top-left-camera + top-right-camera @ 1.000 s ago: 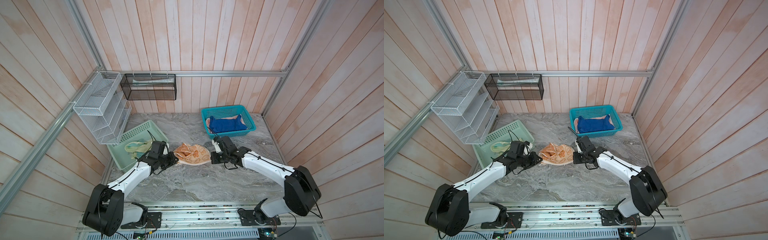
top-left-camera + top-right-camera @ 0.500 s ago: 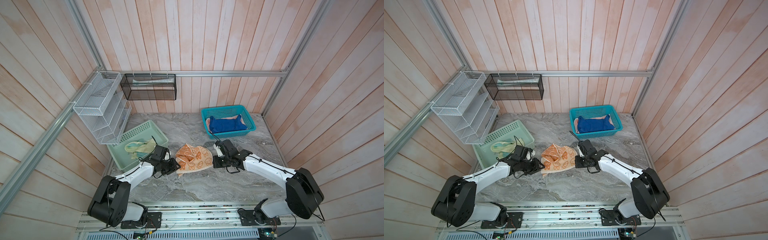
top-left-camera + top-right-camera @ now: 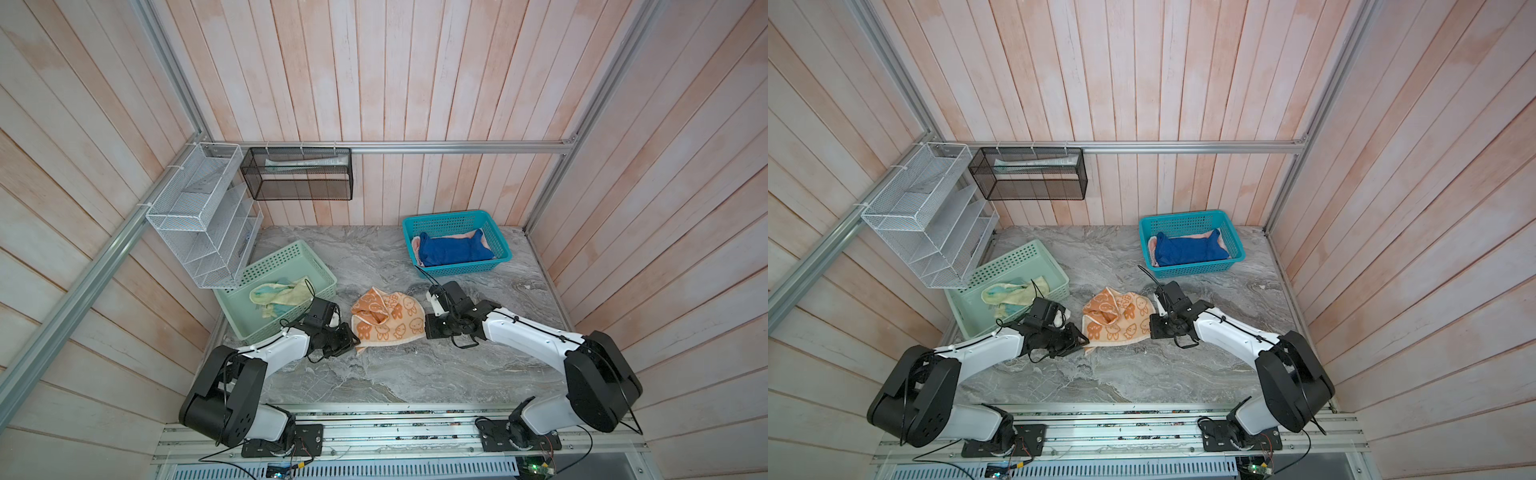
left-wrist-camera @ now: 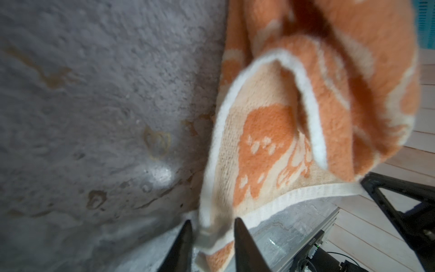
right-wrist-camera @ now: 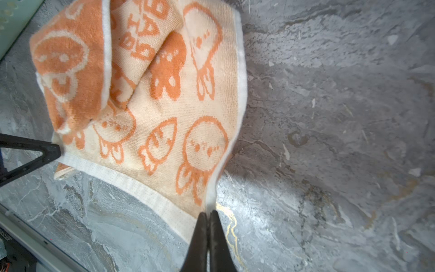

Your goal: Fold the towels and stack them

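Observation:
An orange-and-cream towel [image 3: 386, 318] [image 3: 1117, 318] with cartoon figures lies partly spread and rumpled mid-table in both top views. My left gripper [image 3: 356, 342] [image 4: 213, 226] is shut on its bunched near-left corner, cloth filling the gap between the fingers. The right gripper [image 3: 426, 328] [image 5: 208, 214] is shut on the near-right corner, pinching the cream hem. A royal blue towel [image 3: 453, 249] lies on a salmon-pink towel [image 3: 415, 246] in the teal basket [image 3: 451, 216]. A pale yellow towel [image 3: 280, 295] sits crumpled in the mint basket [image 3: 274, 262].
A white wire rack [image 3: 199, 216] hangs on the left wall over the mint basket. A black mesh basket [image 3: 297, 174] hangs on the back wall. The aluminium rail [image 3: 374, 428] with both arm bases runs along the front edge.
Both grippers moved toward the front edge, dragging the orange-and-cream towel with them and spreading it flatter. The left gripper briefly widened, then closed again on the corner.

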Available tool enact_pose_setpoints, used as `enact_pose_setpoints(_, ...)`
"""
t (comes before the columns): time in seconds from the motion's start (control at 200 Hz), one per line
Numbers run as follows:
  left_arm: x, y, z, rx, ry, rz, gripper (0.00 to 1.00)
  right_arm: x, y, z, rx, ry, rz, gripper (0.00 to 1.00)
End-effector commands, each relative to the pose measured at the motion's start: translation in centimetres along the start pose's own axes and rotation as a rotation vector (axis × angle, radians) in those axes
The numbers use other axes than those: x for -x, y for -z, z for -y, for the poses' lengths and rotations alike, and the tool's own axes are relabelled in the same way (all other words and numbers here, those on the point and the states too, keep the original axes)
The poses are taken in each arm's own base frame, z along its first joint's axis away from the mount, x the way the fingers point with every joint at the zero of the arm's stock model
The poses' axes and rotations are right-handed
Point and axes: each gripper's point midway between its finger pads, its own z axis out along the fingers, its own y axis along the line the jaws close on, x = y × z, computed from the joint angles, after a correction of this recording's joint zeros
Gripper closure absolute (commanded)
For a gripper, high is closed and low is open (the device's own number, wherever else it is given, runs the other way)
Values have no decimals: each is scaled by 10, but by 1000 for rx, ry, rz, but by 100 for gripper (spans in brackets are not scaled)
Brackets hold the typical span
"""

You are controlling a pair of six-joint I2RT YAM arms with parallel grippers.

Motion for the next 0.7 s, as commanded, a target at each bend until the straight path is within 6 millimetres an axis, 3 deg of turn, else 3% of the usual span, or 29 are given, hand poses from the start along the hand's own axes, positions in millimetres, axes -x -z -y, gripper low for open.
enact_pose_setpoints(0.0, 18, 15, 14, 13, -52, 69, 85, 5, 5, 2, -18, 4, 9, 100)
enact_pose_setpoints(0.085, 27, 25, 22, 32, -82, 98, 100, 13, 11, 0, -25, 15, 29, 100)
enact_pose_setpoints(0.24, 45, 48, 52, -2, -151, 153, 100, 42, 34, -7, -37, 45, 103, 100)
enact_pose_setpoints(0.325, 62, 68, 80, -37, -210, 204, 100, 72, 55, -9, -51, 63, 182, 100)
enact_pose_setpoints(0.41, 86, 94, 115, -66, -290, 274, 100, 112, 84, -10, -75, 93, 297, 100)
enact_pose_setpoints(0.55, 130, 158, 190, -139, -421, 437, 100, 178, 150, -17, -97, 133, 470, 100)
enact_pose_setpoints(0.695, 144, 233, 255, -250, -528, 597, 100, 216, 220, -32, -135, 188, 617, 100)
